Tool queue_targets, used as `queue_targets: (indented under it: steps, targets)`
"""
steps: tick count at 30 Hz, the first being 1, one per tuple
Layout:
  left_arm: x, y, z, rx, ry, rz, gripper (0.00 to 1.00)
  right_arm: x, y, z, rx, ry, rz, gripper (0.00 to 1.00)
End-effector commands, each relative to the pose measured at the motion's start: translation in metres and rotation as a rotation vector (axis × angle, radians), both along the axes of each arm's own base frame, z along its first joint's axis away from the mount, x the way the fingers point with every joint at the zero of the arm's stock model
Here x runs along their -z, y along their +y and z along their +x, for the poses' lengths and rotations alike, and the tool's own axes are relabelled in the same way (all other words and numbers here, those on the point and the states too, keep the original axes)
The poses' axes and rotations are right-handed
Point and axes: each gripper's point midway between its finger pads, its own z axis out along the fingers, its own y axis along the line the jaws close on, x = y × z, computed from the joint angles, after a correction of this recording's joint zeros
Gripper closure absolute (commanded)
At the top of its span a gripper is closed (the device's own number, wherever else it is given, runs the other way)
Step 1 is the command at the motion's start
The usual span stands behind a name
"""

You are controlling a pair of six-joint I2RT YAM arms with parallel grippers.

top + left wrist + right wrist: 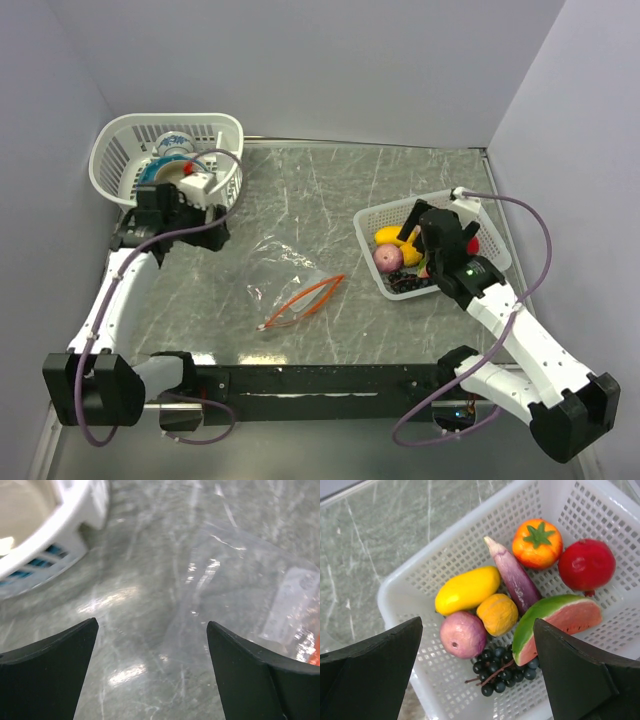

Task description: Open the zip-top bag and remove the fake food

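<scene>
The zip-top bag lies flat on the table's middle, clear and crinkly; its orange-red zip strip forms an open loop, and nothing shows inside. It also shows in the left wrist view. The fake food lies in a white basket at the right: yellow fruit, pink one, dark grapes, eggplant, orange one with a green stem, red one, watermelon slice. My right gripper hangs open and empty above this basket. My left gripper is open and empty, left of the bag.
A second white basket holding blue-and-white bowls stands at the back left, close behind my left gripper; its wall shows in the left wrist view. Walls enclose the table on three sides.
</scene>
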Motion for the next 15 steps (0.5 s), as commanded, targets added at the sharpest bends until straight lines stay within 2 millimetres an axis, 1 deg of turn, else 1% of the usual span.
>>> queue_targets:
  steps: [1,5,6,8,9,10,13,15]
  targets:
    - [-0.029,0.025,0.01,-0.073,-0.077,-0.106,0.03,-0.026,-0.007,-0.002,0.023,-0.057,0.005,0.0]
    - [-0.035,0.044,0.01,-0.094,-0.073,-0.188,0.03,-0.028,-0.011,-0.009,0.018,-0.072,0.0,0.0]
    - [-0.037,0.055,0.01,-0.119,-0.085,-0.212,0.03,-0.027,-0.012,-0.01,0.02,-0.07,-0.002,0.0]
    - [-0.035,0.066,0.011,-0.148,-0.104,-0.237,0.03,-0.023,-0.014,-0.014,0.016,-0.067,-0.008,0.0]
    - [-0.033,0.076,0.011,-0.175,-0.105,-0.244,0.03,-0.02,-0.015,-0.015,0.018,-0.063,-0.009,0.0]
    - [-0.028,0.078,0.011,-0.185,-0.095,-0.252,0.03,-0.017,-0.016,-0.017,0.022,-0.059,-0.012,0.0]
    - [-0.015,0.084,0.01,-0.192,-0.044,-0.262,0.03,-0.01,-0.019,-0.02,0.03,-0.051,-0.015,0.0]
    - [-0.006,0.084,0.011,-0.194,-0.011,-0.277,0.03,-0.009,-0.019,-0.021,0.03,-0.057,-0.013,0.0]
